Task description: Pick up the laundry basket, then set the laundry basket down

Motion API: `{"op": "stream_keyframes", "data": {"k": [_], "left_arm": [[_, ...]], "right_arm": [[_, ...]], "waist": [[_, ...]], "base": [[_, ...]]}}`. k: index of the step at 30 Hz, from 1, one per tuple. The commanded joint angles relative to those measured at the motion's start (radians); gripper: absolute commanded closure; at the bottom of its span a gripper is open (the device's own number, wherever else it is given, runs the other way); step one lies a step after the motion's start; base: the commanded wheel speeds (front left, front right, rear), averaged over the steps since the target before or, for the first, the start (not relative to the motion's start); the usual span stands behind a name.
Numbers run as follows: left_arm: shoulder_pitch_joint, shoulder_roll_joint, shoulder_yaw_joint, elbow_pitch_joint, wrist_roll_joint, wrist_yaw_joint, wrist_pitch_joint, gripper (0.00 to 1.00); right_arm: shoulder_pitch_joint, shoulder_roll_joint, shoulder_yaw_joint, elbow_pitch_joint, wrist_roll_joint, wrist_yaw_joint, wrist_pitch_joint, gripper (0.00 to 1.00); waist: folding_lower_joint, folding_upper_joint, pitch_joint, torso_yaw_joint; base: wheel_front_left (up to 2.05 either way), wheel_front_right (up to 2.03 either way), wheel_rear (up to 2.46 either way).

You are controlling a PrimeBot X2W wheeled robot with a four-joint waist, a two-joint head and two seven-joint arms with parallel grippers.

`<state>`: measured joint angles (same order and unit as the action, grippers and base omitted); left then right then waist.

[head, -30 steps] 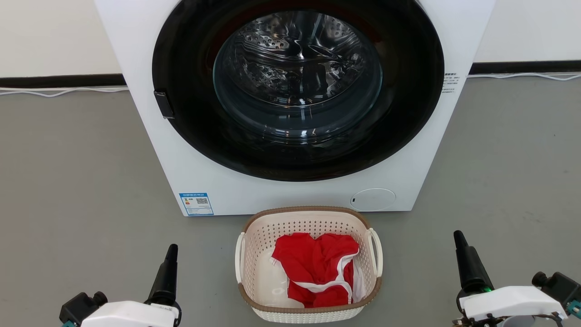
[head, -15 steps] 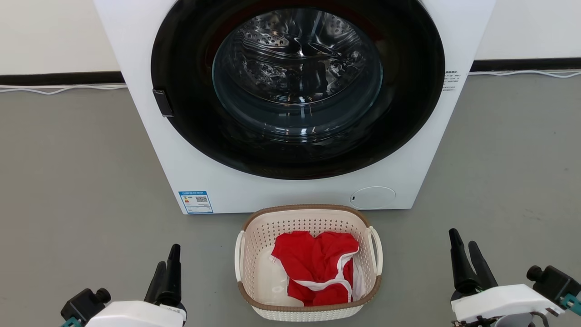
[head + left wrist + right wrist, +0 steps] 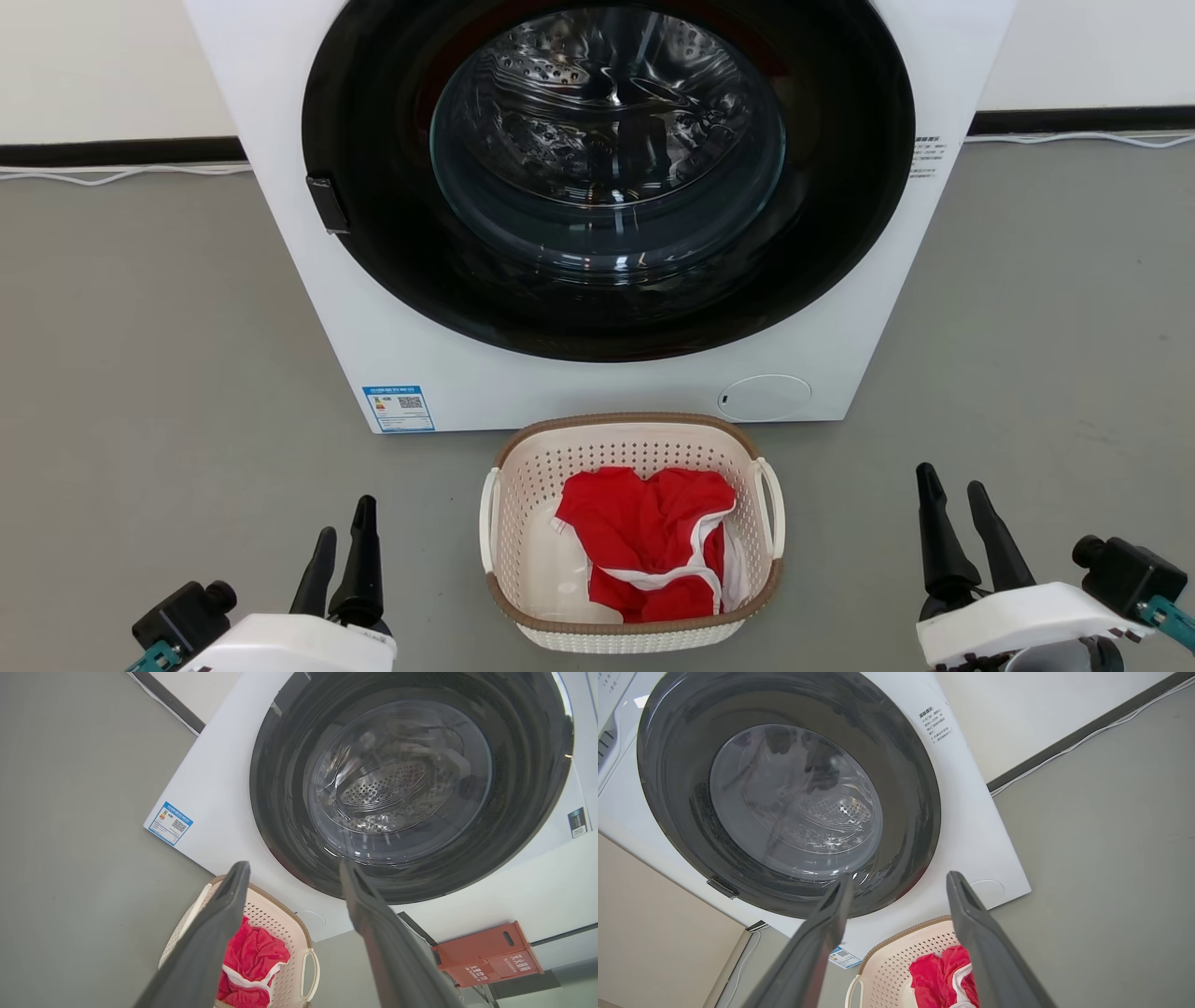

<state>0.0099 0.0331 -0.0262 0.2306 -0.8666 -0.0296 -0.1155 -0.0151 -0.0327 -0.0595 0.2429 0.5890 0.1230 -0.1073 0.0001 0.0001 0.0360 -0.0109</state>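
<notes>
Your left gripper (image 3: pixel 344 516) hangs at the lower left of the head view, its two dark fingers parted with nothing between them. Your right gripper (image 3: pixel 949 476) mirrors it at the lower right, fingers spread and empty. Between them, and well apart from each, the laundry basket (image 3: pixel 625 419) sits on the grey floor (image 3: pixel 140 355). Its white loop handles (image 3: pixel 773 509) face outward toward the grippers, and neither is touched. A crumpled red garment (image 3: pixel 644 537) with white trim lies inside, toward the basket's right half. Just behind the basket stands a white washing machine (image 3: pixel 373 317). Its round dark door (image 3: pixel 840 187) is shut, the steel drum shows through the glass, and a blue label (image 3: pixel 399 408) sits at the lower left corner of its front. A white cable (image 3: pixel 93 175) runs along the foot of the wall. Your left wrist camera also catches a red crate (image 3: pixel 486 956) by the wall past the machine.
</notes>
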Motion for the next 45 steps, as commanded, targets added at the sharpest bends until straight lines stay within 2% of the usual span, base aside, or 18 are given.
{"op": "stream_keyframes", "data": {"k": [1, 45], "left_arm": [[-0.020, 0.010, 0.012, -0.033, 0.034, 0.006, -0.013, 0.00], [-0.006, 0.017, -0.046, -0.070, 0.449, 0.064, -0.139, 0.00]], "right_arm": [[-0.020, -0.012, 0.021, -0.032, -0.044, 0.005, -0.021, 0.00], [-0.026, -0.017, 0.047, -0.037, -0.581, 0.008, -0.147, 0.00]], "waist": [[-0.0001, -0.0001, 0.001, 0.000], [-0.0001, -0.0001, 0.017, 0.015]], "base": [[0.00, 0.00, 0.00], [0.00, 0.00, 0.00]]}}
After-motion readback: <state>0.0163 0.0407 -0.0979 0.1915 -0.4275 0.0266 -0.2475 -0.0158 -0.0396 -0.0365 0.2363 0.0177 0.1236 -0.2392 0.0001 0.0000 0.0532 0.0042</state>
